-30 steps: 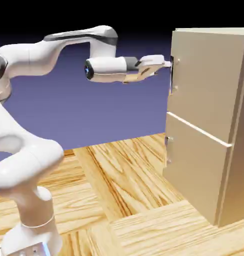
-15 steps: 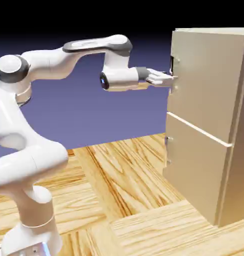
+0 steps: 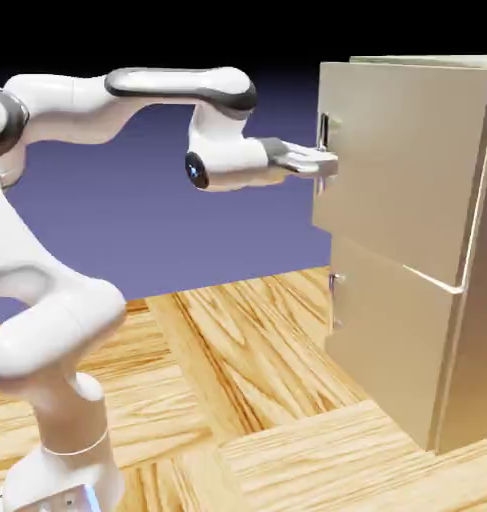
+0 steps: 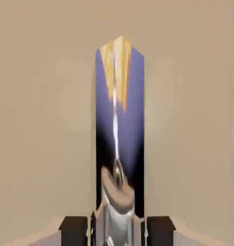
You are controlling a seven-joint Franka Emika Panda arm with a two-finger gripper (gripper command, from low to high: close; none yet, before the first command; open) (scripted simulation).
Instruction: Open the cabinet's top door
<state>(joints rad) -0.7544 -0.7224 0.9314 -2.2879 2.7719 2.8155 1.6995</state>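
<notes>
The top door [image 3: 402,160] is seen as the upper, taller beige panel of the cabinet [image 3: 467,260], which stands on the right side of the scene on the wooden table [image 3: 257,400]. The door's left edge is swung slightly out from the cabinet front, so that it overhangs the lower door [image 3: 387,330] beneath it, and a thin bright line is visible at the step between the two panels. A small vertical metal handle [image 3: 324,135] is mounted near the door's left edge, in its upper part.

The handle is gripped by the gripper [image 3: 330,161], which is held level and pointed to the right, toward the cabinet. In the hand view the handle [image 4: 119,144] is shown as a tall mirror-like bar rising from the bottom edge, with violet and wood tones reflected in it, against the flat beige of the door [image 4: 42,120]. The two dark fingertips [image 4: 73,230] are seen pressed against either side of the bar's base, clamped on it.

The white arm [image 3: 117,95] is stretched across from the left of the scene at the height of the door's upper half, with its base [image 3: 57,440] standing on the table at the lower left. A plain blue-violet backdrop [image 3: 187,220] fills the space behind.
</notes>
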